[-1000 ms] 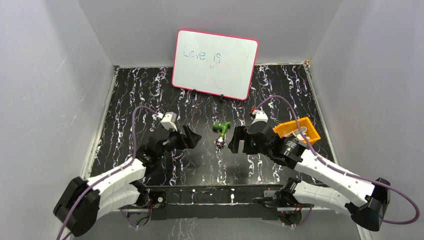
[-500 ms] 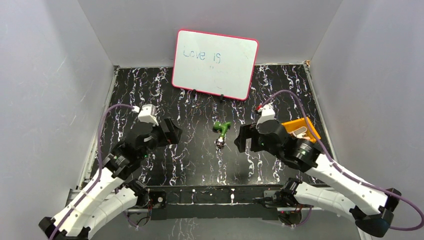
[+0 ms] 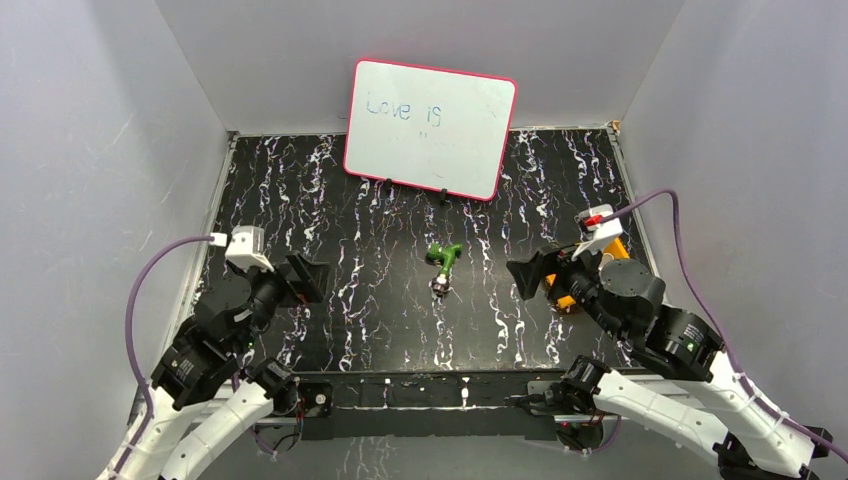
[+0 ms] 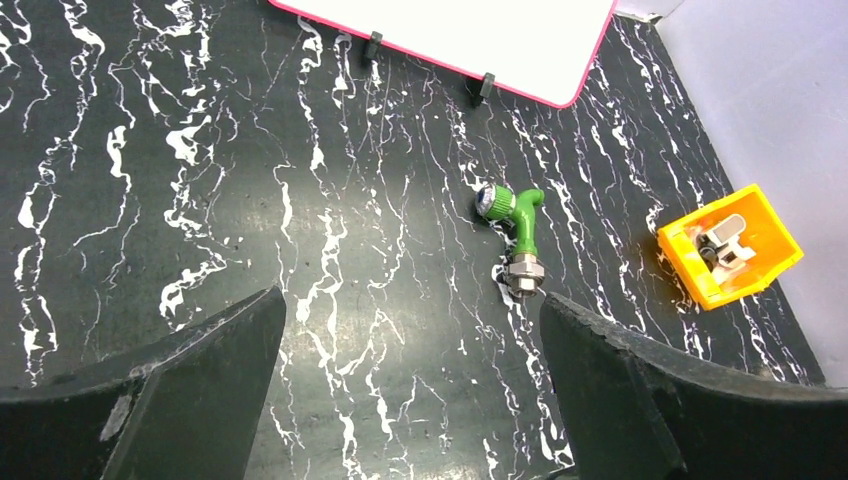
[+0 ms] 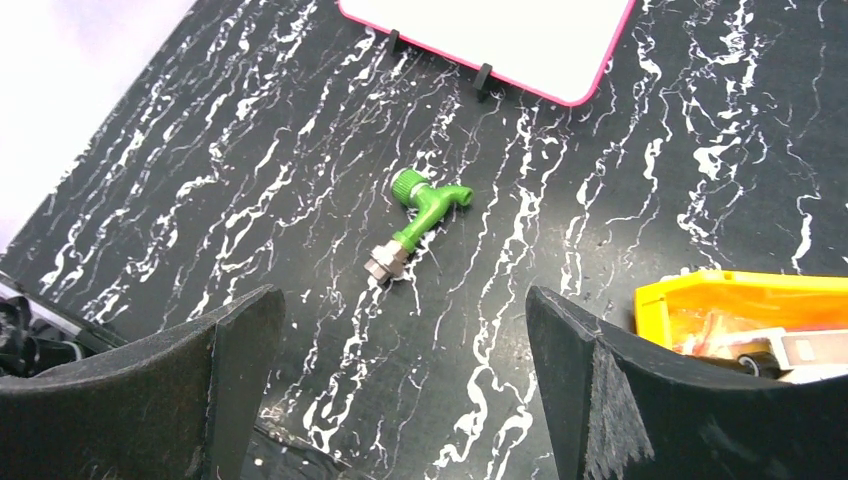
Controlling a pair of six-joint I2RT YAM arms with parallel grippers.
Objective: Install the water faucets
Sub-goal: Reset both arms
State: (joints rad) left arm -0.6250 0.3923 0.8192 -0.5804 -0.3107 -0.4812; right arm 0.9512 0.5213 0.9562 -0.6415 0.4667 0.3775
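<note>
The black table (image 3: 300, 200), veined with white like marble, is seen whole only in the top view, walled in grey on three sides. A white board (image 3: 430, 128) with a pink frame is propped at 12 o'clock; the faint words "Love is" are read in the top view alone, while both wrist views cut it off at its lower edge and small black feet.

The left gripper (image 3: 308, 277) is held at 9 o'clock above the table and the right gripper (image 3: 528, 276) at 3 o'clock. The jaws of each are spread wide apart, and nothing is held between them.

The orange tray (image 4: 755, 285) is largely hidden behind the right arm in the top view. It is shown whole in the left wrist view, open-topped and rectangular, with metal pieces (image 4: 725, 240) inside. Only one corner appears at 4 o'clock in the right wrist view.

The water faucet (image 3: 443, 262) is laid on its side near the table's centre, between the two grippers and well apart from both: at 3 o'clock from the left gripper, at 9 o'clock from the right. Its glossy green plastic body is angled, with a short side spout. The round knob (image 4: 491, 200) is shown green and silver only in the left wrist view. The silver threaded fitting (image 4: 523, 278) is pointed toward 6 o'clock.
</note>
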